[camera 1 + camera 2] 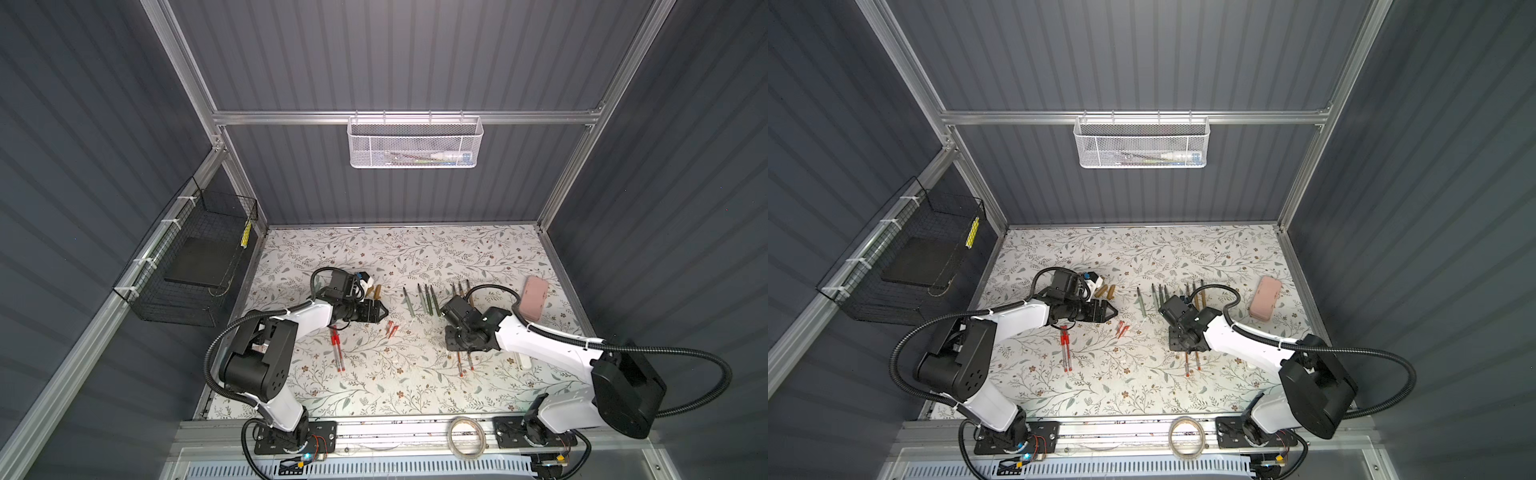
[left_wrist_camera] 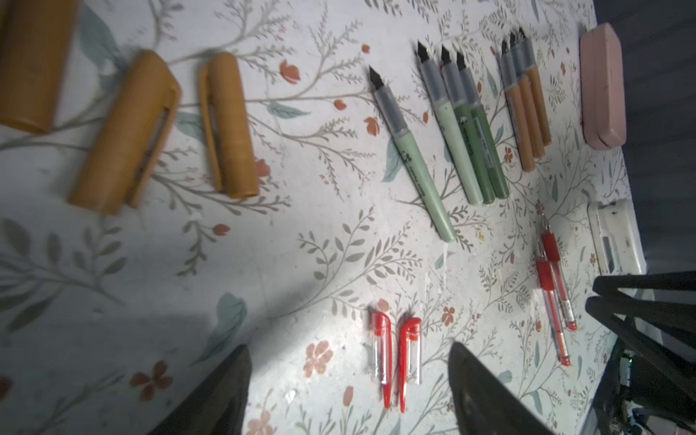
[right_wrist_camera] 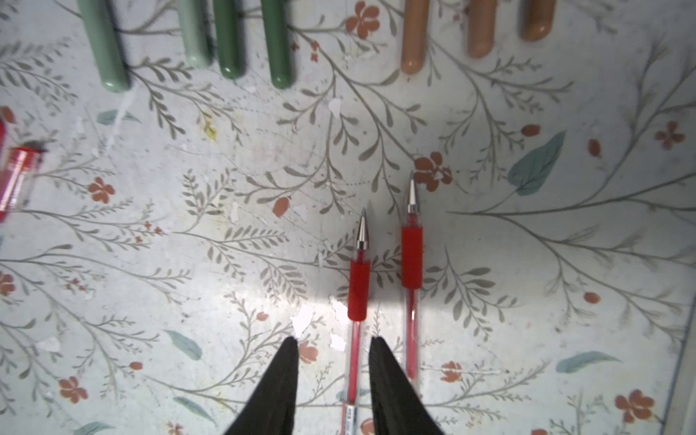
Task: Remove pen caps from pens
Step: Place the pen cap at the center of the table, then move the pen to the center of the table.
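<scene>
The right gripper (image 3: 333, 341) stood narrowly parted around a red-banded pen (image 3: 357, 286) lying near-to-far on the right of the table (image 3: 565, 244), tip pointing far. The left gripper (image 2: 350, 346) gaped wide, empty, beside two red caps (image 2: 379, 354) at centre.

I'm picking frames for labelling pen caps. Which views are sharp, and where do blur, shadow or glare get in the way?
Left wrist view: the gold-brown caps are blurred, the red caps lie sharp in a bright patch edged by dark shadow. Right wrist view: the red pens are crisp, the green pens slightly soft. Both top views: even light, but everything small.
</scene>
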Robot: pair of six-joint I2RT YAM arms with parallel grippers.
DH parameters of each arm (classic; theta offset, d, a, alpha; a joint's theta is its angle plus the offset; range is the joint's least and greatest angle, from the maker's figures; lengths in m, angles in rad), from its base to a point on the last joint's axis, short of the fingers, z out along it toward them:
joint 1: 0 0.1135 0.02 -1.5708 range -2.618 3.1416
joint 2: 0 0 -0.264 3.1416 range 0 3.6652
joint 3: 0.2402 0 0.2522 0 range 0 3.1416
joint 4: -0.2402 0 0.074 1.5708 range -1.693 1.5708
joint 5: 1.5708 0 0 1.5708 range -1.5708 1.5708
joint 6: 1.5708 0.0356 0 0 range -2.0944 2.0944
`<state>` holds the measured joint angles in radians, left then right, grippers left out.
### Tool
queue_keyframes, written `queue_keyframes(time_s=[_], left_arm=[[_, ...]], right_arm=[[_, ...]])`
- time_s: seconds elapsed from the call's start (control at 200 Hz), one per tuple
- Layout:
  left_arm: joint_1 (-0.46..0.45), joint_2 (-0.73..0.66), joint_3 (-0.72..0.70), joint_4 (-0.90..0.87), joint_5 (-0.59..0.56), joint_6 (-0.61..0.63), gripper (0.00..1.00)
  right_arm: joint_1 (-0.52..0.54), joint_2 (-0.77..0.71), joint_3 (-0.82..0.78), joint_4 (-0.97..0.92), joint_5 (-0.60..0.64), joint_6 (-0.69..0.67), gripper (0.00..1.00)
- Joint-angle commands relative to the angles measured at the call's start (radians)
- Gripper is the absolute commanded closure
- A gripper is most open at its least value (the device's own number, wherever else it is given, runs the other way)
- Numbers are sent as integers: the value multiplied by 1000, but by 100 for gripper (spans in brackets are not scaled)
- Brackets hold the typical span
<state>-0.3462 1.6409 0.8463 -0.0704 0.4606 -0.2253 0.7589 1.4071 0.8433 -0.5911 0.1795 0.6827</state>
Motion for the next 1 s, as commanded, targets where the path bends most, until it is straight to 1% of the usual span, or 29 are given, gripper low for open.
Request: queue_keyframes(time_s=[0.0, 0.06, 0.125, 0.22, 0.285, 0.36, 0.43, 0.49, 0.505, 0.52, 0.535, 0.585, 0.67, 0.831, 0.926, 0.996], left_arm=[[43, -40, 24, -37, 29, 23, 8], [72, -47, 31, -34, 45, 34, 3], [110, -48, 53, -45, 48, 35, 0], [171, -63, 87, -86, 29, 34, 0], [216, -73, 84, -83, 22, 27, 0], [271, -81, 68, -56, 14, -11, 0], [317, -95, 66, -57, 6, -50, 0], [343, -111, 62, -60, 2, -54, 0], [348, -114, 61, -60, -1, -54, 0], [352, -117, 58, -59, -2, -54, 0], [356, -118, 56, -57, -3, -53, 0], [371, -122, 48, -43, -5, -54, 0], [400, -133, 49, -43, -6, -70, 0], [441, -141, 46, -44, -22, -49, 0], [461, -144, 62, -70, -42, -58, 0], [464, -146, 64, -71, -36, -57, 0]], right_arm=[[7, -4, 55, -17, -3, -15, 61], [29, 20, 88, 3, -5, -27, 58], [58, 67, 133, 17, -11, -39, 53], [120, 137, 218, 57, -26, -62, 47], [173, 189, 274, 108, -29, -97, 41], [216, 275, 356, 128, -51, -130, 36], [246, 356, 457, 104, -67, -160, 31], [275, 408, 526, 99, -64, -194, 24], [281, 420, 539, 101, -60, -199, 19], [286, 429, 549, 104, -58, -205, 12], [292, 439, 560, 108, -58, -212, 8], [301, 476, 599, 114, -78, -227, 1], [312, 543, 679, 97, -101, -246, 1], [332, 664, 809, 72, -136, -288, 11], [334, 742, 913, 8, -143, -315, 17], [336, 782, 955, -9, -160, -327, 21]])
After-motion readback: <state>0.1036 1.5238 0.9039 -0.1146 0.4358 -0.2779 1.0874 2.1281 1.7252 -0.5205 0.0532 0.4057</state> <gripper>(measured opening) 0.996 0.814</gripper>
